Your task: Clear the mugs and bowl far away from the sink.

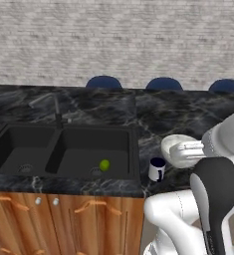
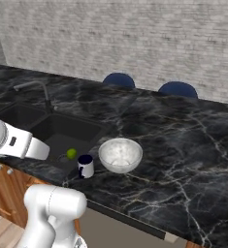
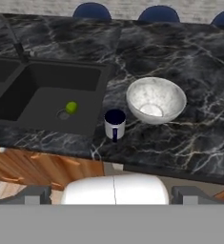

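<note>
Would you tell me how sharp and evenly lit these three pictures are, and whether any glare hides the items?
Left base view: soft, flat light, the speckled white bowl partly hidden by the arm. Right base view: even light, no glare, the white mug with dark blue interior slightly blurred. Hand view: sharpest, the small green ball distinct in the black double-basin sink.

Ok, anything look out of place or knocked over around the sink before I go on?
One oddity: a small green ball sits in the sink's right basin by the drain. The mug and bowl stand upright on the counter; nothing spilled.
</note>
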